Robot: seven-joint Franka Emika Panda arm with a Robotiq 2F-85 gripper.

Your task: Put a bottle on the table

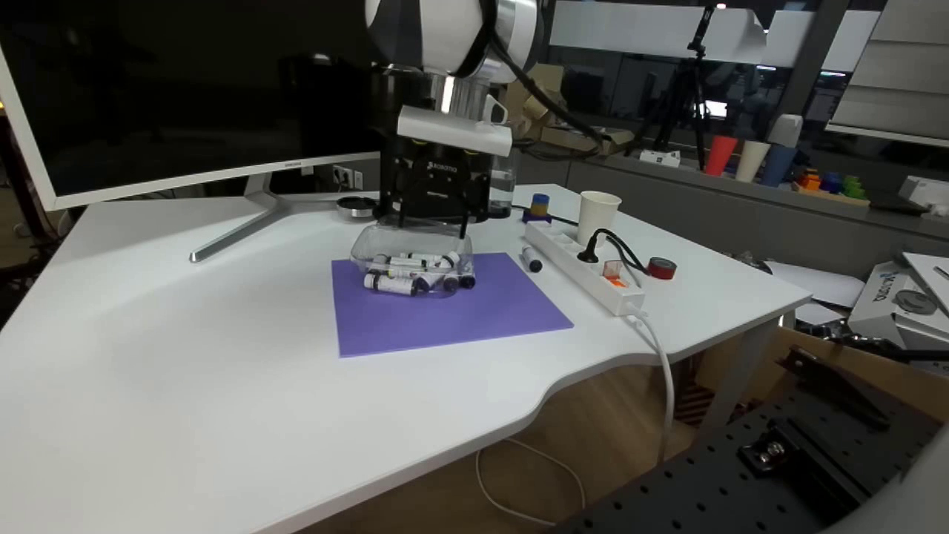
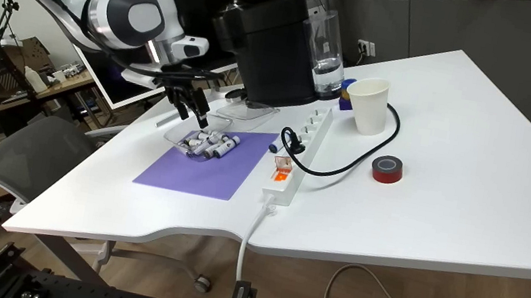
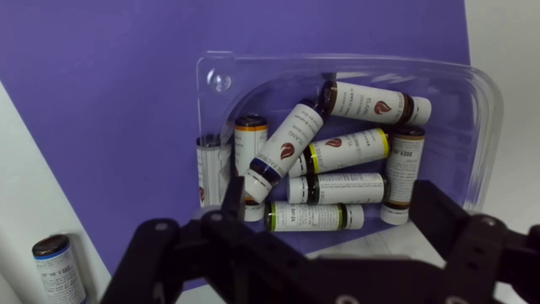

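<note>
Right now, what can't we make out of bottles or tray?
Loose bottle: wrist view, end cut off by picture's bottom edge.
Clear tray: wrist view, lower-right corner behind the pincer.
Orange-banded bottle: wrist view, part of label under another bottle.
Bottles in tray: both exterior views, print too small.

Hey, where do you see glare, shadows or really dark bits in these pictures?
Wrist view: small bright glints on the clear plastic tray, a soft shadow beside the blue-banded bottle, the pincer nearly black; in an exterior view, faint reflections on the dark monitor.
</note>
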